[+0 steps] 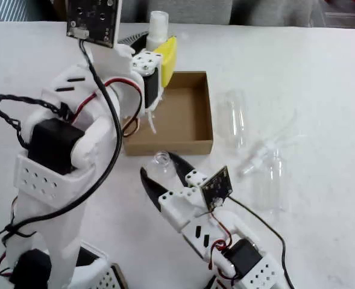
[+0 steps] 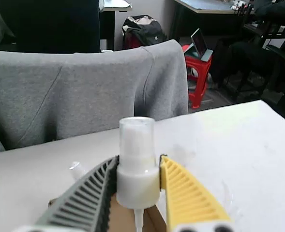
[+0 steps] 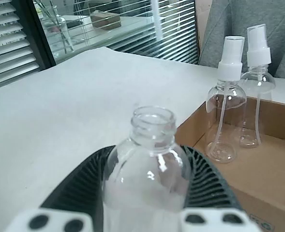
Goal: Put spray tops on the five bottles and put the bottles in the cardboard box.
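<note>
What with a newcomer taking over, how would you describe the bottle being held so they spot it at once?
Find the cardboard box mid-table. Just outside its wall facing the arms, the right pincer grips a clear bottle. It alone stands upright with an open neck: the two bottles in the box wear spray tops, the other bottles lie flat beside it.

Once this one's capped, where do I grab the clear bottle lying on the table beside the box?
Probably across the middle of the clear bottle's body, coming straight down from above. It lies on its side, roughly parallel to the cardboard box's wall beside it, so a grip across its round width should seat, leaving its ends free.
</note>
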Robot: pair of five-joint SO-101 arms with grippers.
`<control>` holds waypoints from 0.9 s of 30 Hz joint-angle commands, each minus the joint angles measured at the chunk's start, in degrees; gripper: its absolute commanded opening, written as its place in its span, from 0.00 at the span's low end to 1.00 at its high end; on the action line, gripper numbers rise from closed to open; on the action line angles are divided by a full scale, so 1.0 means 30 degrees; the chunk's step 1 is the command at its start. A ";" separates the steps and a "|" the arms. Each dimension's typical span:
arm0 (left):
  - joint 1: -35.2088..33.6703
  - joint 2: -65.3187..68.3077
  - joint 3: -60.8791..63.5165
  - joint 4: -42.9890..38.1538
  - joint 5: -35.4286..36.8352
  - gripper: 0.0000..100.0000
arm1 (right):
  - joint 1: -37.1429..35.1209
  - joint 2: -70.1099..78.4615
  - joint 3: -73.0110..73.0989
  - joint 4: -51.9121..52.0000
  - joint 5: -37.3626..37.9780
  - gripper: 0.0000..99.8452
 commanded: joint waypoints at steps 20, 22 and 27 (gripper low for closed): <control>0.1744 0.0454 -0.1553 0.3136 0.2256 0.02 | -0.0073 -0.0249 0.0176 0.0220 -0.0029 0.06; 0.1832 0.0454 -0.1553 0.3018 0.2256 0.02 | -0.0073 -0.0249 0.0176 0.0220 -0.0029 0.06; 0.1744 0.0513 -0.1553 0.1758 0.2256 0.02 | -0.0073 -0.0249 0.0176 0.0220 -0.0029 0.06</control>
